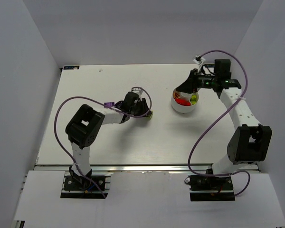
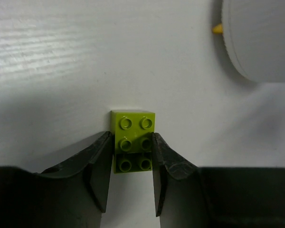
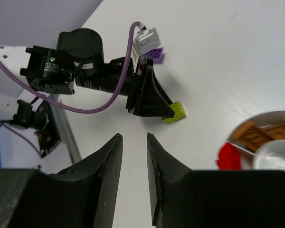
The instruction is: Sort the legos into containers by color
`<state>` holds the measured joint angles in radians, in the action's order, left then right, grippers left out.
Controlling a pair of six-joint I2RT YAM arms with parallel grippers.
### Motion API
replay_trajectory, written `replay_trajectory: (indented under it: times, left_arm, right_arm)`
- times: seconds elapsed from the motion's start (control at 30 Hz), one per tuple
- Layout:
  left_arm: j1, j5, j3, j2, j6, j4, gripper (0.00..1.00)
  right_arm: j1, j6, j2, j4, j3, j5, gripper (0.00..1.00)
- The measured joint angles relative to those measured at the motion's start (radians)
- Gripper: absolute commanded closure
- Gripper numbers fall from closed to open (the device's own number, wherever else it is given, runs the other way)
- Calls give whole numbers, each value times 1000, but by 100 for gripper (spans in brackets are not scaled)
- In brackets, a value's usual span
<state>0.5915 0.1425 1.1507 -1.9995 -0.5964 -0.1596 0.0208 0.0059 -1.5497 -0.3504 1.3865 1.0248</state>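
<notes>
Glossy plastic lego [image 2: 133,124], matt white table [image 2: 61,71]

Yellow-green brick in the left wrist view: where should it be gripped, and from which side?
Across its two long side walls, coming down from above: the yellow-green brick lies flat, studs up, and its narrow width fits between the fingers of the left gripper.

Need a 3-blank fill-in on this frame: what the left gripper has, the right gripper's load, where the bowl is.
The left gripper pinches a brick coloured ___.
The right gripper has ___ between its fingers.
In the top view, the white bowl lies under the ___ arm's gripper.
Missing words: yellow-green; nothing; right.
</notes>
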Motion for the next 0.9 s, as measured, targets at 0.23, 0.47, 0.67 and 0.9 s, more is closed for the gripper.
replay_trajectory:
  times: [0.23, 0.47, 0.67, 0.9]
  left_arm:
    - [0, 122, -257, 150, -38, -180, 73]
    - [2, 179, -341, 251, -73, -327, 73]
    - [8, 200, -401, 338, -83, -415, 73]
    - [13, 218, -457, 373, -101, -485, 73]
  right_arm:
    - [169, -43, -68, -149, 5, -56, 62]
    - [259, 41, -148, -210, 6, -155, 57]
    - [286, 194, -203, -207, 6, -208, 44]
    - [318, 307, -236, -184, 6, -212, 42]
